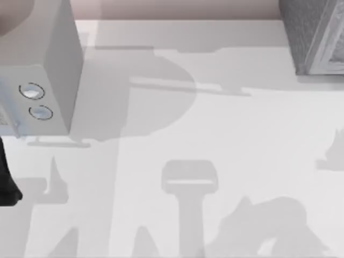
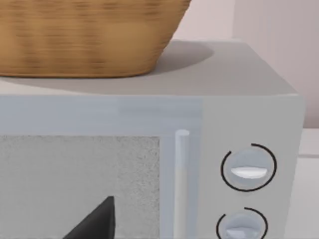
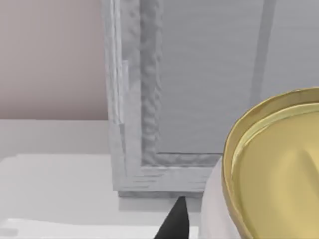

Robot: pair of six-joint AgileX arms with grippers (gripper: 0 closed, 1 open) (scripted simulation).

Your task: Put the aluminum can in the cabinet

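Progress looks to be midway: from the right wrist view you can see the aluminum can (image 3: pixel 279 169), its gold rim and pale side close up against the camera, right beside the dark tip of one of the right claw's fingers (image 3: pixel 174 219). That closeness suggests the right claw has the can in its grip, but you cannot see the fingers closing on it, so treat the grip as unconfirmed. Just beyond the can stands the cabinet (image 3: pixel 199 89), its grey framed front facing the camera, and as far as this view shows that front looks closed; no open compartment is visible. In the top view the cabinet (image 1: pixel 314 37) sits at the far right corner of the surface (image 1: pixel 215 134), and the can is not resting on the open middle of the surface. On the left side you have a microwave (image 1: pixel 37 80), and the left wrist view looks straight at its door and two dials, with a woven basket (image 2: pixel 84 35) on top of it and one dark finger (image 2: pixel 97 221) of the left claw low in front; whether that claw is released or clenched cannot be told. What appears left for you: get the cabinet opened if it is indeed shut, carry the can inside, and let go.
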